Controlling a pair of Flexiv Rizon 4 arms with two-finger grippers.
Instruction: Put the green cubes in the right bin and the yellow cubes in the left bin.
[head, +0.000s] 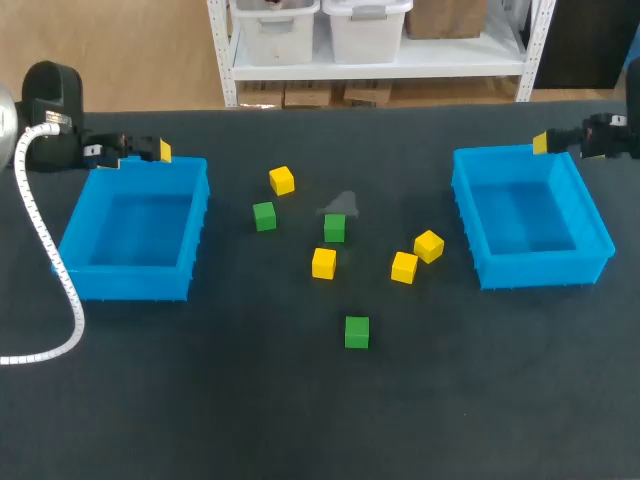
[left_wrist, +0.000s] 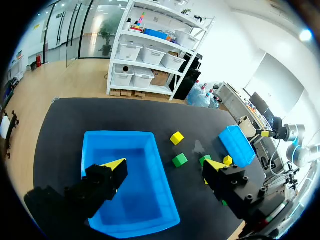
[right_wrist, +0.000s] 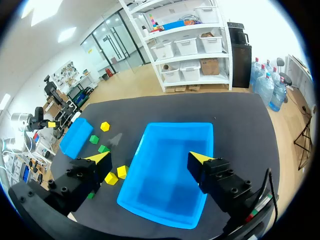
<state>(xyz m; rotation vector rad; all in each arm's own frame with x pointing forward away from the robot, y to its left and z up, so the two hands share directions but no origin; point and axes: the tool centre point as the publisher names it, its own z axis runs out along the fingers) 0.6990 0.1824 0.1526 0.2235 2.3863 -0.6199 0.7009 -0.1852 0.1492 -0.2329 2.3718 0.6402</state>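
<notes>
Left gripper (head: 150, 150) released, at the far rim of the left bin (head: 72, 235). Mid-desk (head: 300, 400): four yellow cubes (head: 282, 180), three green cubes (head: 264, 215) (all loose, between bins). Right bin (head: 600, 235); right gripper (head: 540, 143) released at its far corner.

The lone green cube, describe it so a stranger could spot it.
On the dark table, small cubes lie scattered between the left blue plastic bin and the right blue bin. The green cube nearest the robot's side sits alone, apart from the rest.
</notes>
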